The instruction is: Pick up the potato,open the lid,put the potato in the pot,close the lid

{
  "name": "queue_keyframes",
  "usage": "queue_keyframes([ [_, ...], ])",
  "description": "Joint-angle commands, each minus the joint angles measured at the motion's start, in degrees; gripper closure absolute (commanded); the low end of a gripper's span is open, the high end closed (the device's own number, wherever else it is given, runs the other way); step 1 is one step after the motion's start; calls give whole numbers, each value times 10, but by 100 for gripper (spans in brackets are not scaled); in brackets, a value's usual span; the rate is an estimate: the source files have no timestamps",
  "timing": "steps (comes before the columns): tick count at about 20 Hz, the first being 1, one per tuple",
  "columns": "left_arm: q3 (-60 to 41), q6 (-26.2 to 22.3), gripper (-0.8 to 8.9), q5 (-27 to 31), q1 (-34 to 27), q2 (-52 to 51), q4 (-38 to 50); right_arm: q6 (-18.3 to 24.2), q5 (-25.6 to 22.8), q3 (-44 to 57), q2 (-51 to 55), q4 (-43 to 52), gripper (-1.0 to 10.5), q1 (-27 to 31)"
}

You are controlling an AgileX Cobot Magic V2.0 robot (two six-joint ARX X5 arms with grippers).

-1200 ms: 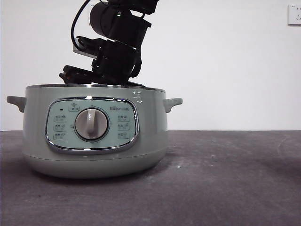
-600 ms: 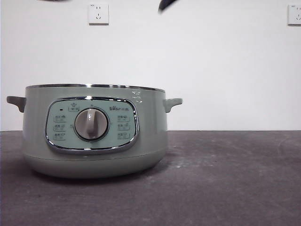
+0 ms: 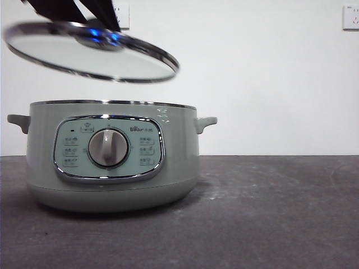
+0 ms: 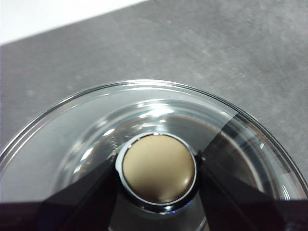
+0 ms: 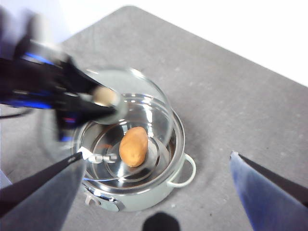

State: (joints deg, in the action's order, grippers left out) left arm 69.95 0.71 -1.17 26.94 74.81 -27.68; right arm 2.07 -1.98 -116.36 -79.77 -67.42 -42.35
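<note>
The pale green pot [image 3: 112, 174] stands open on the dark table. The potato [image 5: 134, 146] lies inside the pot [image 5: 161, 192], seen from above in the right wrist view. My left gripper [image 3: 101, 31] is shut on the knob [image 4: 159, 167] of the glass lid [image 3: 95, 59] and holds the lid tilted in the air above the pot's left side, clear of the rim. The lid [image 5: 149, 103] and the left gripper [image 5: 103, 98] also show blurred in the right wrist view. My right gripper [image 5: 156, 156] is high above the pot, open and empty.
Bare grey table [image 3: 280, 213] stretches to the right of the pot. A white wall stands behind, with a socket [image 3: 351, 17] at the top right.
A second ago an arm was at the pot's open mouth; it then rose out of the front view. The lid, held by my left gripper, has since come in above the pot.
</note>
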Motion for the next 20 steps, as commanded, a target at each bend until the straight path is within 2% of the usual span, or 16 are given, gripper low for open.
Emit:
queue_keyframes([
  [1, 6, 21, 822, -7, 6, 24, 40, -12, -11, 0, 11, -10, 447, 0],
  [7, 6, 25, 822, -5, 18, 87, 48, -21, -116, 0, 21, -56, 447, 0],
  [11, 6, 25, 822, -4, 20, 118, 48, -23, -121, 0, 21, -64, 447, 0],
  [18, 6, 21, 816, -3, 20, 136, -28, -23, -121, 0, 22, -69, 447, 0],
  [20, 6, 21, 787, -3, 20, 136, -34, -23, -121, 0, 22, -69, 447, 0],
])
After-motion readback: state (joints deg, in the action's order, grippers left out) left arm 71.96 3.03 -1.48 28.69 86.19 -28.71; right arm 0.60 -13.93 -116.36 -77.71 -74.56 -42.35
